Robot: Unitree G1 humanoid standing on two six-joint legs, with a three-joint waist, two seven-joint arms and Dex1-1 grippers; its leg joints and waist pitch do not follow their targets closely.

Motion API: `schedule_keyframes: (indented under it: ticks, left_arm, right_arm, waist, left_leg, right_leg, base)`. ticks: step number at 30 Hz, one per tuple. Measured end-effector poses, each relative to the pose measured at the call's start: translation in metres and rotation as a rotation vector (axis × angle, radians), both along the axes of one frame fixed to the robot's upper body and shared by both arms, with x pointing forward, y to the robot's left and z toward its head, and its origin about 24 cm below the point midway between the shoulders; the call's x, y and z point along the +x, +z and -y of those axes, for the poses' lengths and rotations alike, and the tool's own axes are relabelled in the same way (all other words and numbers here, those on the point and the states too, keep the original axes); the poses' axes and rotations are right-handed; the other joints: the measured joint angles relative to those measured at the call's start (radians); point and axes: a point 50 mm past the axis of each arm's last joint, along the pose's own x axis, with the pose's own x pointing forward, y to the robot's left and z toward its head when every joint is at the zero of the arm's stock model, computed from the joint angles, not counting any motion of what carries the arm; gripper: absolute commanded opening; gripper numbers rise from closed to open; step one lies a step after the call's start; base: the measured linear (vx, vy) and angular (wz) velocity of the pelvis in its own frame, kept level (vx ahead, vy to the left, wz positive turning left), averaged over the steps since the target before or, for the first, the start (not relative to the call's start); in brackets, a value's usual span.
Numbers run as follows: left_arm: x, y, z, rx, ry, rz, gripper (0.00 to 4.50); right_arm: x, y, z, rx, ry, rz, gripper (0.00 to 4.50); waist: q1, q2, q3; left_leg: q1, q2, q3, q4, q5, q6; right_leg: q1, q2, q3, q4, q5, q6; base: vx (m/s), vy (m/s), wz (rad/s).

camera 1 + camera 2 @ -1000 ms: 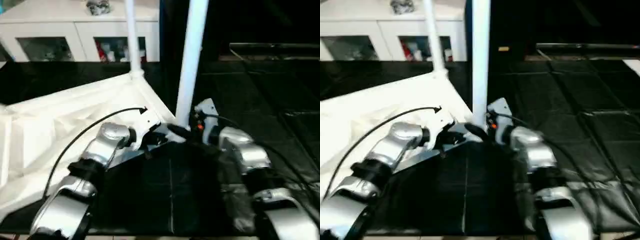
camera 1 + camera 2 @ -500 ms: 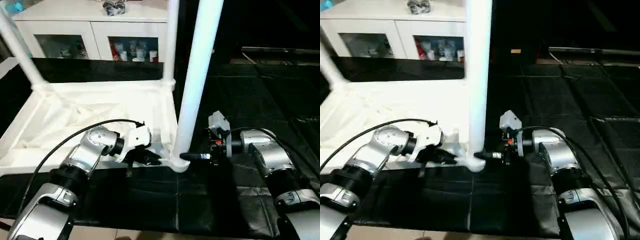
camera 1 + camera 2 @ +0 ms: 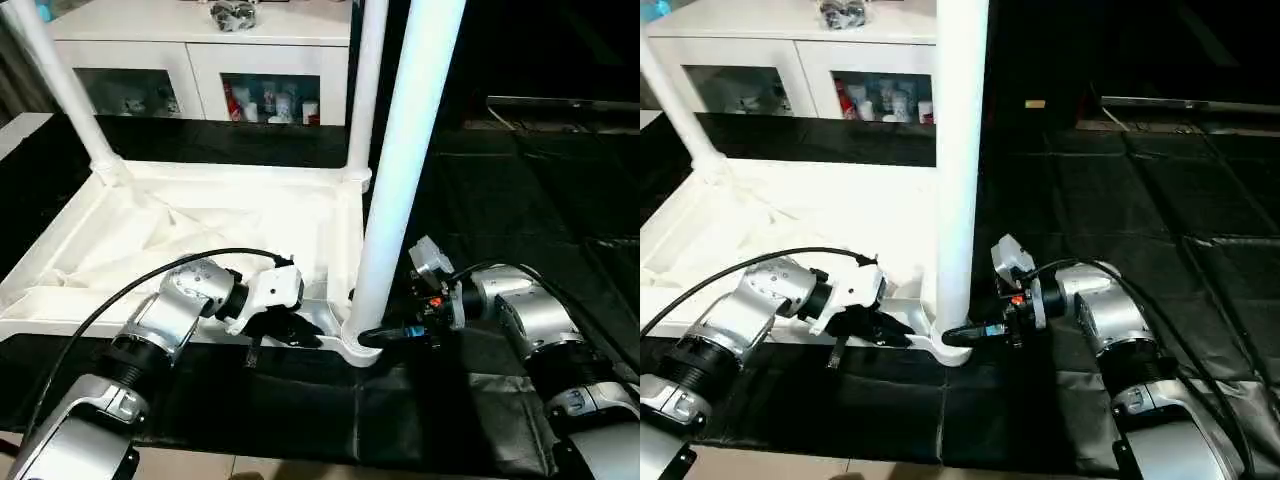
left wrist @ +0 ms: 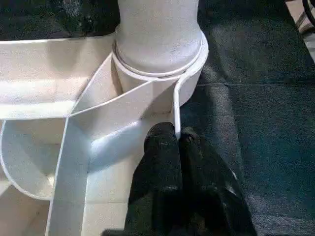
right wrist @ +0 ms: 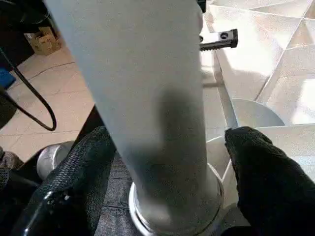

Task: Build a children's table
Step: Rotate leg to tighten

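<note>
We see strong overhead light washing out the white table top and nearest leg, whose ribs lose detail to glare. The black mat stays dim and nearly featureless. In the right wrist view, the close leg is soft and out of focus, with a dark shadow down its middle.

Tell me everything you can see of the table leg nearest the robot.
The near leg is a thick, smooth white plastic tube, standing upright in the round corner socket of the upturned table top. It looks slightly wider upward and runs out of the picture's top. The right gripper has a black finger on either side of its base, while the shut left gripper nips the rim beside the socket.
</note>
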Motion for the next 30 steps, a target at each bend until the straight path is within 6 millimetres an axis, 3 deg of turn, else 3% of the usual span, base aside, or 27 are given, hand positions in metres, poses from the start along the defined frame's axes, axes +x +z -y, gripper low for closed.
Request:
schedule_keyframes:
  ticks: [13,23,27,30]
  left_arm:
    - [-0.003,0.000,-0.001,0.007,-0.004,-0.002,0.00]
    - [-0.003,-0.001,0.000,-0.005,0.023,-0.015,0.00]
    - [0.003,-0.005,-0.002,-0.003,0.133,-0.035,0.00]
    - [0.014,-0.008,-0.002,0.002,0.261,-0.045,0.00]
  right_arm:
    - [-0.002,-0.005,-0.010,0.022,0.036,-0.028,2.31]
    - [-0.005,-0.005,-0.014,0.029,0.022,0.005,2.15]
    - [-0.002,-0.010,-0.020,0.030,-0.123,0.037,2.11]
    - [0.006,-0.014,-0.028,0.021,-0.310,0.050,2.07]
  waist:
    - [-0.002,-0.004,0.000]
    - [-0.005,-0.003,-0.001]
    - [-0.016,-0.001,-0.002]
    - [-0.034,0.001,-0.002]
  left_leg:
    - [0.000,0.000,0.000,0.000,0.000,0.000]
    - [0.003,0.000,0.000,0.000,0.000,0.000]
    - [0.009,0.000,0.000,0.000,0.000,0.000]
    - [0.019,-0.001,0.000,-0.001,0.000,0.000]
  right_leg:
    - [0.000,0.000,0.000,0.001,0.000,0.000]
    - [0.001,0.000,0.000,0.001,0.000,0.000]
    - [0.007,0.001,0.001,0.002,0.000,0.000]
    - [0.016,0.001,0.001,0.000,-0.004,0.007]
  base:
    - [0.000,0.000,0.00]
    - [0.000,0.000,0.00]
    - [0.000,0.000,0.00]
    - [0.000,0.000,0.00]
